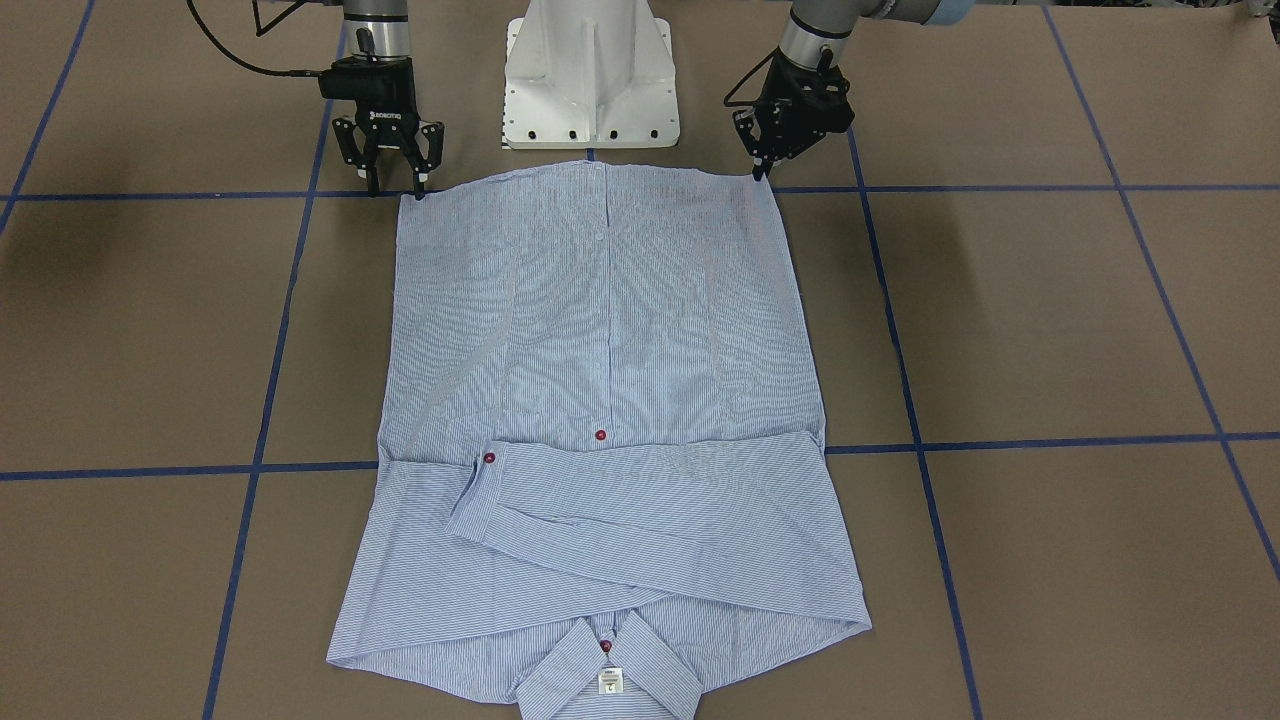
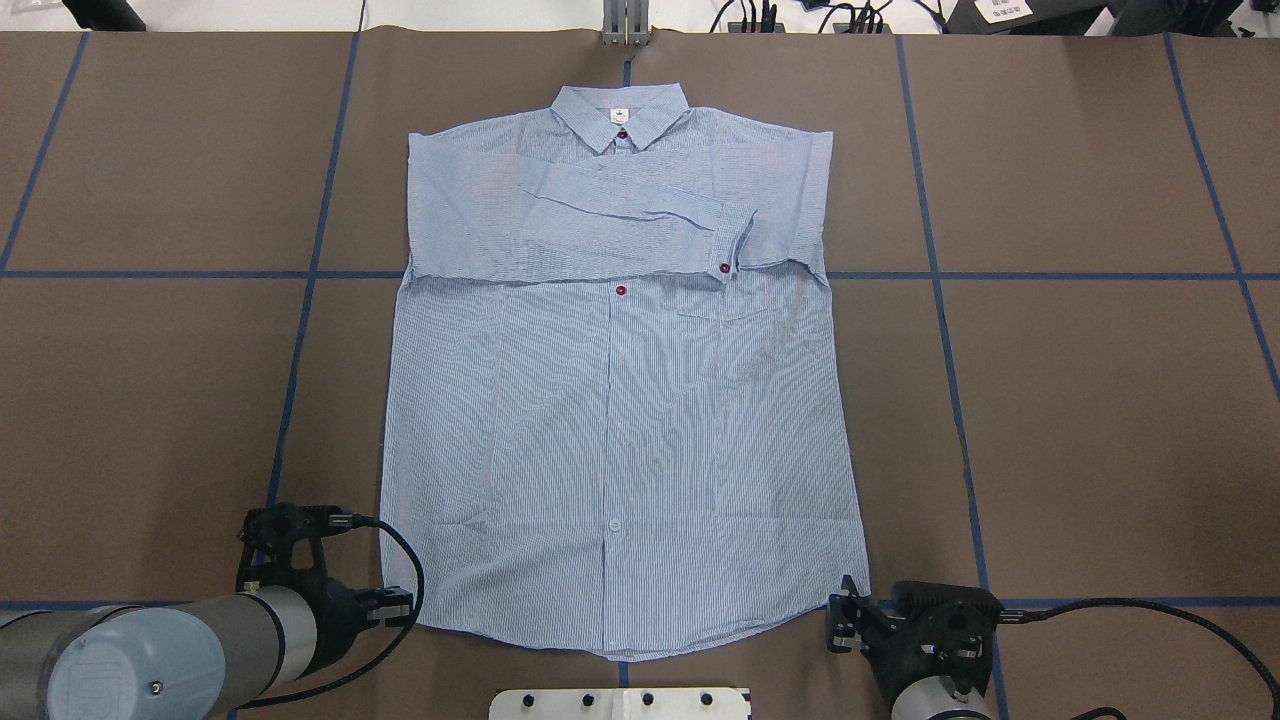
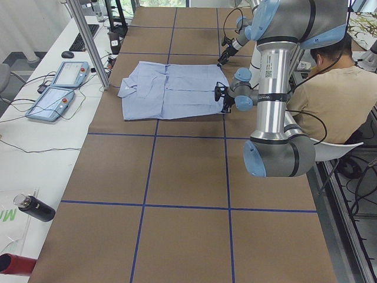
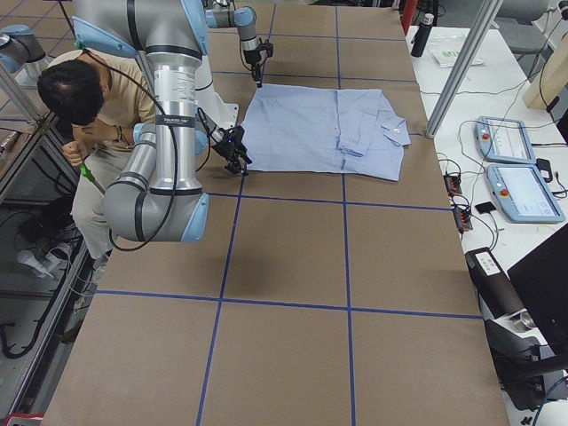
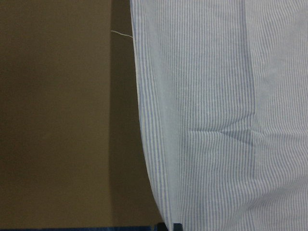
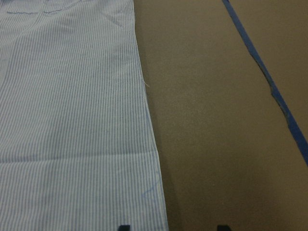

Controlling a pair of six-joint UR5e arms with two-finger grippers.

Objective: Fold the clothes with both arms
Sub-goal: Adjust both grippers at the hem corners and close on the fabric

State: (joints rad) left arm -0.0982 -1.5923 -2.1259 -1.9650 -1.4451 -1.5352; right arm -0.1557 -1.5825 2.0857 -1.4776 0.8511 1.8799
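Note:
The light blue striped shirt point(image 1: 610, 330) lies flat, front up, on the brown table. Its collar point(image 2: 620, 112) points away from the robot and both sleeves are folded across the chest. In the overhead view my left gripper point(image 2: 400, 603) is at the hem's left corner. The left wrist view shows the shirt's side edge point(image 5: 144, 120) and a single fingertip point(image 5: 178, 226), and this gripper is shut. My right gripper point(image 1: 395, 185) stands open at the other hem corner. Its two fingertips point(image 6: 124, 227) sit apart on either side of the shirt's edge point(image 6: 149, 144).
The white pedestal base point(image 1: 590, 80) stands just behind the hem, between the arms. Blue tape lines point(image 2: 930, 275) grid the table. A seated person point(image 3: 330, 94) is behind the robot. Control pendants point(image 3: 59, 88) and bottles point(image 3: 32, 207) lie along the far side bench.

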